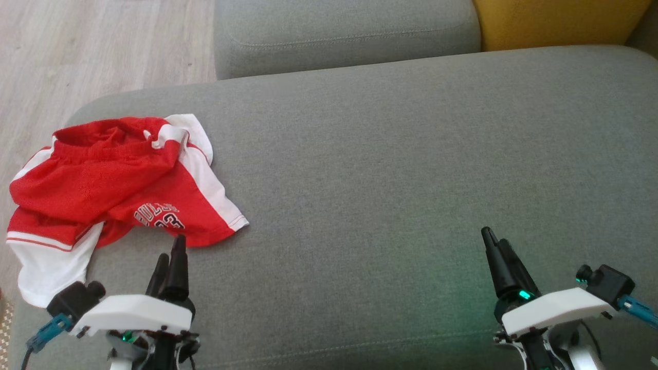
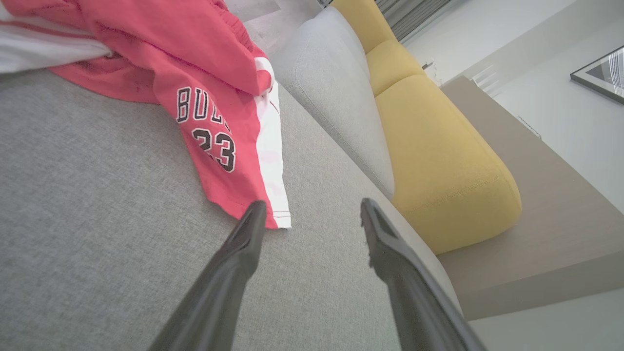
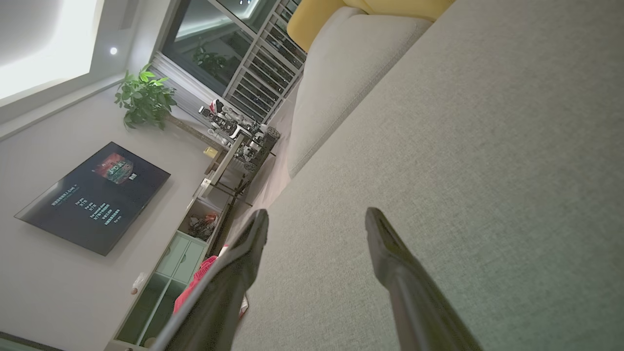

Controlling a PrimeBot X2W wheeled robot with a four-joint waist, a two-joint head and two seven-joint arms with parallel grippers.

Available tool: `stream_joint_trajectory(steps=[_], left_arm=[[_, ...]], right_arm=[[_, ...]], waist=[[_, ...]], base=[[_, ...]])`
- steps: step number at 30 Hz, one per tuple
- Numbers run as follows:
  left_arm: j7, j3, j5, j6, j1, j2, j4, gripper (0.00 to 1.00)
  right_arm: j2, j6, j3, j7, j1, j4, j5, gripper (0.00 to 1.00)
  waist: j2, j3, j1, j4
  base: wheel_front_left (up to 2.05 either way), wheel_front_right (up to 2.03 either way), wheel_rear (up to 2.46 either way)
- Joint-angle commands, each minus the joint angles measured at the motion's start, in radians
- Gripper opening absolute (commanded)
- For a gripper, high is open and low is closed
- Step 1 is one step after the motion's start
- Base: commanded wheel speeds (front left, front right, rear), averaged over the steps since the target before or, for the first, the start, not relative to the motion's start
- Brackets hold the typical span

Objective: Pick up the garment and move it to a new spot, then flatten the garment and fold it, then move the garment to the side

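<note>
While its two dark fingers stand wide apart, the left pincer [image 1: 170, 252] points at the near hem of the garment [image 1: 103, 174], one tip at the cloth's edge; whether it touches I cannot tell. The right pincer [image 1: 493, 237], equally spread, grips nothing, well apart over the bare grey sofa seat [image 1: 385, 154]. The garment, crumpled red-and-white shorts numbered 23, lies at the seat's left end, one white leg drooping over the edge toward the wooden floor [image 1: 103, 46]
</note>
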Motion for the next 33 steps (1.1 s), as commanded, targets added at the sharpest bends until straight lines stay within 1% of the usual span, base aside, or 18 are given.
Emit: stream_joint_trajectory(steps=[1,9,17,22,28,33], left_arm=[[-0.009,0.008,0.020,0.007,-0.042,0.018,-0.042,1.00],[-0.032,-0.005,0.110,0.022,-0.034,0.030,-0.065,1.00],[-0.056,-0.022,0.210,0.040,-0.026,0.034,-0.098,1.00],[-0.070,-0.028,0.261,0.025,-0.020,0.035,-0.110,1.00],[-0.088,-0.025,0.338,0.023,-0.014,0.032,-0.127,1.00],[-0.102,-0.026,0.405,0.022,-0.011,0.028,-0.139,1.00]], right_arm=[[-0.007,0.000,0.016,-0.010,-0.049,-0.043,-0.021,1.00],[-0.008,0.000,0.033,-0.034,-0.047,-0.070,-0.108,1.00],[-0.009,0.000,0.023,-0.057,-0.042,-0.090,-0.200,1.00],[-0.009,0.000,0.022,-0.072,-0.042,-0.100,-0.262,1.00],[-0.010,0.000,0.008,-0.090,-0.037,-0.099,-0.336,1.00],[-0.011,0.000,0.019,-0.105,-0.034,-0.094,-0.398,1.00]], waist=[[0.0000,0.000,0.0000,0.000],[0.0000,-0.007,0.0000,0.001],[0.0000,-0.015,0.0000,0.002],[0.0000,-0.018,0.0000,0.003],[0.0000,-0.022,0.0000,0.004],[0.0000,-0.027,0.0000,0.007]], base=[[0.00,0.00,0.00],[0.00,0.00,0.00],[0.00,0.00,0.00],[0.00,0.00,0.00],[0.00,0.00,0.00],[0.00,0.00,0.00]])
